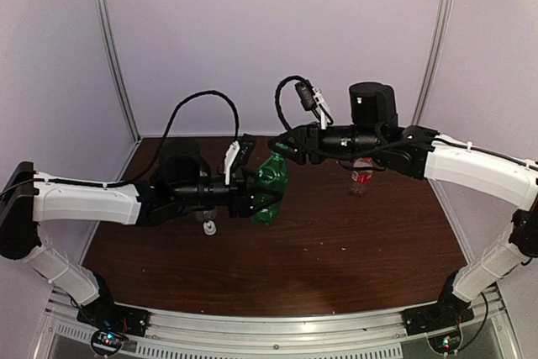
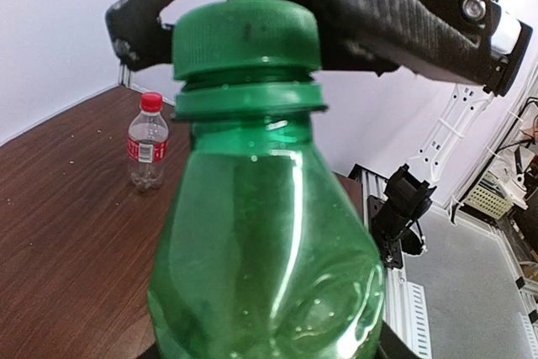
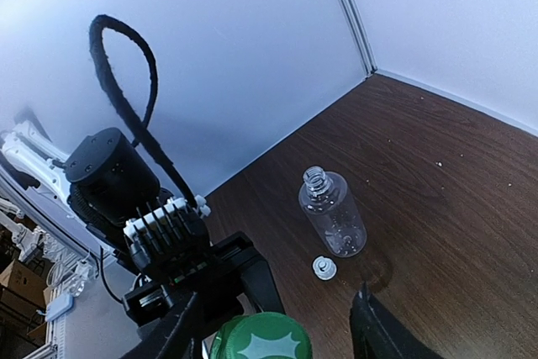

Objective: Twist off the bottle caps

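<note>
My left gripper is shut on the body of the dark green bottle and holds it upright above the table; the bottle fills the left wrist view. Its green cap is on the neck. My right gripper is at the cap, its fingers spread on either side with a gap to the cap. The clear bottle stands uncapped, and its white cap lies beside it. The small red-label bottle stands with its red cap on.
The brown table is bounded by white walls at the back and sides. The clear bottle stands just under my left arm. The red-label bottle stands under my right arm. An aluminium rail runs along the near edge.
</note>
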